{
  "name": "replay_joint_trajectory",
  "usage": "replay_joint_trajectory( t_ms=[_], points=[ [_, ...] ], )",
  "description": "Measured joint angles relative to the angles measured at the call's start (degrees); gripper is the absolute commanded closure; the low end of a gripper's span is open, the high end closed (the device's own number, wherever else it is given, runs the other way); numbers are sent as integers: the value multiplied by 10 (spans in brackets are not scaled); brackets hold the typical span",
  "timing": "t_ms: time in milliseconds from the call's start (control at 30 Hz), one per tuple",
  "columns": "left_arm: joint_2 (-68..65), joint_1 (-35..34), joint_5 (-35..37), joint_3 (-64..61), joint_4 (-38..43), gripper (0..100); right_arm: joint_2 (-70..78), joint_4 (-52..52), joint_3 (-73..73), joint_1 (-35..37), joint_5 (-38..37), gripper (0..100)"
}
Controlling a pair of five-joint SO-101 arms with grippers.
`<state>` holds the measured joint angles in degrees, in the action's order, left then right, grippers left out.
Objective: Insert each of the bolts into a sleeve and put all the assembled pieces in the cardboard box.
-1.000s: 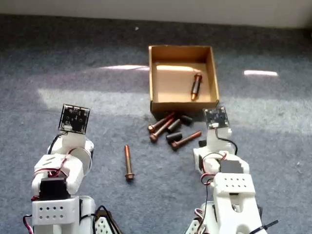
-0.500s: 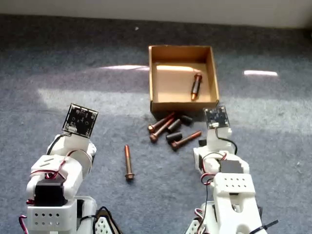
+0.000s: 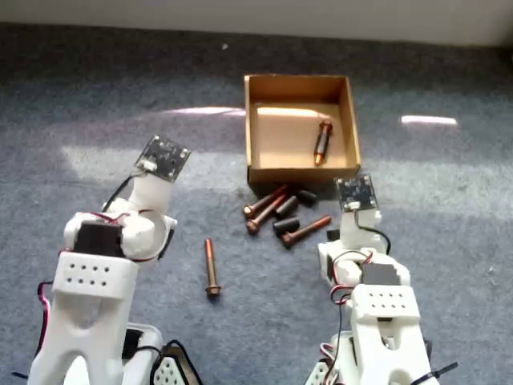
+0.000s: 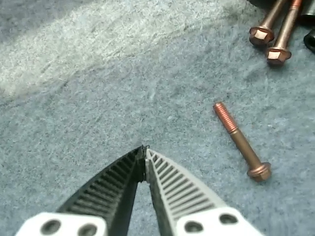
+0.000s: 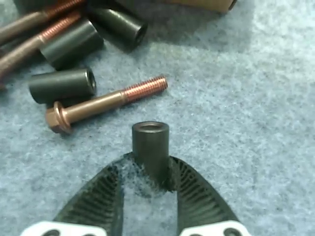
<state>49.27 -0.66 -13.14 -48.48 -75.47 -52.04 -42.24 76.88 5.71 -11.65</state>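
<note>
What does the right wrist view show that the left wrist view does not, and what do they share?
Right wrist view: the right gripper shut on a dark sleeve, three loose sleeves beside a bolt in full view, and a corner of the cardboard box. Left wrist view: the left gripper, shut and empty, and a lone bolt lying apart. Both: the grey carpet and a pair of bolts side by side.

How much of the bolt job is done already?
Done: one bolt-and-sleeve piece lies in the cardboard box. In hand: the right claw is shut on a sleeve; the left claw is shut and empty, near a lone bolt. Left: that bolt and three bolts with three sleeves in front of the box, none joined yet.
</note>
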Motion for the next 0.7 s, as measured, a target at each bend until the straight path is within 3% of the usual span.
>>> replay_joint_trajectory(
  t_ms=[200, 467, 700],
  points=[
    [-141, 23, 1, 15, -1, 774, 0, 0, 0, 0, 0, 993],
    [-268, 31, 104, 16, 39, 768, 0, 0, 0, 0, 0, 993],
    [-368, 57, 135, 64, 73, 768, 0, 0, 0, 0, 0, 993]
  ],
)
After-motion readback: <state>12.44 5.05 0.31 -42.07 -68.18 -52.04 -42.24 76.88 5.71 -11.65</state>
